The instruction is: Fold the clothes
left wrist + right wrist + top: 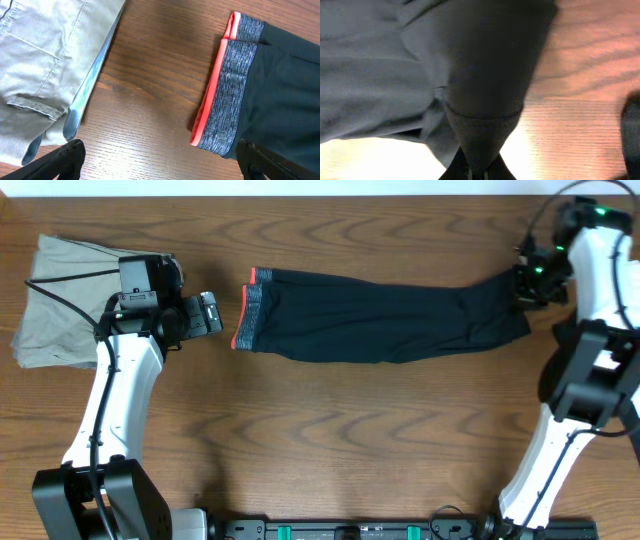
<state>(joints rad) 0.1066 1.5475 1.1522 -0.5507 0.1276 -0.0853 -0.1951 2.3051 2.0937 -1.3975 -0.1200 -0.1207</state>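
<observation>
The clothes (pixel 380 315), long black leggings, lie stretched across the back of the table with the red-and-grey waistband (pixel 247 315) at their left end. My left gripper (pixel 215 313) hovers just left of that waistband, wide open and holding nothing. In the left wrist view its gripper (pixel 160 162) spans bare wood, with the waistband (pixel 230 95) close to the right finger. My right gripper (pixel 522 285) is at the leg ends on the far right. In the right wrist view that gripper (pixel 477 172) is shut on a bunched fold of the black clothes (pixel 485 75).
Khaki-beige trousers (pixel 70 300) lie at the back left, partly under the left arm; their edge shows in the left wrist view (pixel 35 65). Brown wood table (pixel 350 440) stretches in front of the leggings. The back table edge runs well behind both grippers.
</observation>
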